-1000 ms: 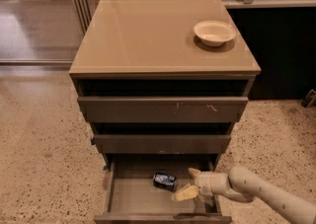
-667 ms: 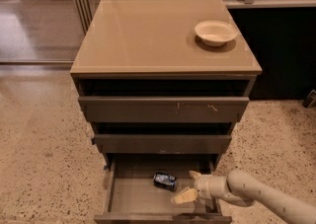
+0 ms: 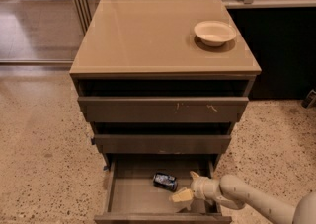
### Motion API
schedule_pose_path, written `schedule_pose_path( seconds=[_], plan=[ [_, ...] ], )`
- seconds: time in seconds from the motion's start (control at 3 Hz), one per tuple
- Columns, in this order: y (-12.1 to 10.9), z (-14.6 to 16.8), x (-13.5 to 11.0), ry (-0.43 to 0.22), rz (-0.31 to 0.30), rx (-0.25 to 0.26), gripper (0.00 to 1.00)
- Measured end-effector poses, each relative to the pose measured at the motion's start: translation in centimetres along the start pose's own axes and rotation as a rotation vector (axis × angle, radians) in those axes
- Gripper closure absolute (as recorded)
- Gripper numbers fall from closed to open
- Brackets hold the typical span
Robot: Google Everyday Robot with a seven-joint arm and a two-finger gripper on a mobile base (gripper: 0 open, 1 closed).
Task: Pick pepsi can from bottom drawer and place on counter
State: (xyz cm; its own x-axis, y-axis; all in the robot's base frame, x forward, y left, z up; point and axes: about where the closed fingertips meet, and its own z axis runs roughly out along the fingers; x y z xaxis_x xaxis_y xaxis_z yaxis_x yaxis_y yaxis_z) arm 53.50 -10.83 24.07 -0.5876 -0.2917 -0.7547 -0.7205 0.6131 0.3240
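One slip is the worry here: the pepsi can [image 3: 165,181] lies on its side on the floor of the bottom drawer [image 3: 129,196], toward the back and right of middle. A round can lying flat will likely roll if one finger nudges it before both close on it. It could run to the drawer's back, under the middle drawer [image 3: 163,143] (whose front overhangs that area), where a reach looks harder. The arm comes in low from the right, so a lift that rises too early may catch that front above. The gripper [image 3: 182,186] sits inside the bottom drawer, just right of the can, with its fingers [image 3: 180,196] spread apart, one raised toward the back and one low near the can. It holds nothing, and I cannot tell whether the lower finger touches the can. Up on the bench [image 3: 148,35], a white bowl [image 3: 214,32] sits near the right edge, about midway front to back.
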Motion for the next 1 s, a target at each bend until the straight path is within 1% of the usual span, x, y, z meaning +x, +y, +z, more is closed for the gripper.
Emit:
schedule_pose_path(
  seconds=[0.33,0.67,1.0],
  plan=[
    [0.4,-0.3,0.6,0.009,-0.010,-0.009,0.00],
    [-0.1,1.4,1.0,0.008,-0.055,-0.026,0.00],
    [-0.6,4.1,1.0,-0.001,-0.103,-0.050,0.00]
  ],
)
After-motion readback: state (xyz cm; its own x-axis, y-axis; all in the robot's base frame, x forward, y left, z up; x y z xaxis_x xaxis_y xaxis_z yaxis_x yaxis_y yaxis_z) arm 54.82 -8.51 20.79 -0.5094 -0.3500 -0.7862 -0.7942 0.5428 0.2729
